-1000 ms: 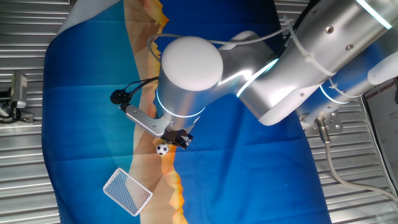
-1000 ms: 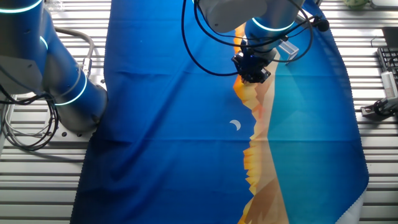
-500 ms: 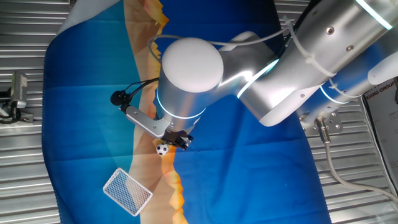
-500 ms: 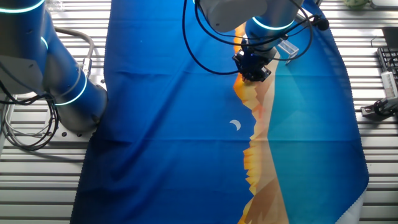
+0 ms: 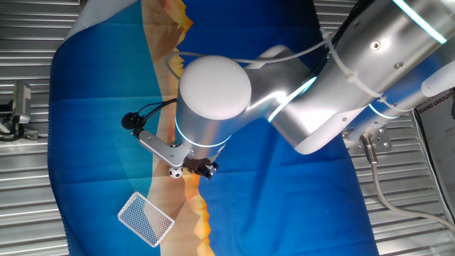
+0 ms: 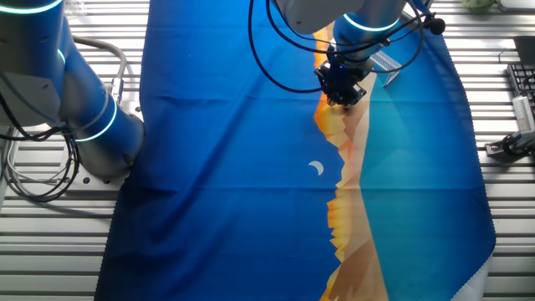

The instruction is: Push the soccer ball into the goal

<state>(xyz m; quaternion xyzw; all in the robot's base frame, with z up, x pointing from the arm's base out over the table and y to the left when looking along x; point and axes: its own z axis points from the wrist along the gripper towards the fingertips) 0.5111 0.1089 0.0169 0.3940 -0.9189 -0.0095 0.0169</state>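
The soccer ball (image 5: 175, 172) is a tiny white ball with black patches on the orange band of the cloth. It lies right against the left side of my gripper (image 5: 200, 168), whose black fingers look closed together and hold nothing. The goal (image 5: 146, 217) is a white-framed mesh rectangle lying below and left of the ball, a short gap away. In the other fixed view my gripper (image 6: 342, 91) points down at the cloth and hides the ball. There, only an edge of the goal (image 6: 388, 63) shows behind the arm.
A blue and orange cloth (image 5: 284, 213) covers the slatted metal table. A grey clamp (image 5: 20, 107) sits off the cloth at the left. A black cable end (image 5: 129, 121) hangs by the wrist. A blue-lit arm base (image 6: 75, 100) stands beside the cloth.
My gripper has moved down and left toward the goal. The ball has rolled ahead of it the same way and is now closer to the goal.
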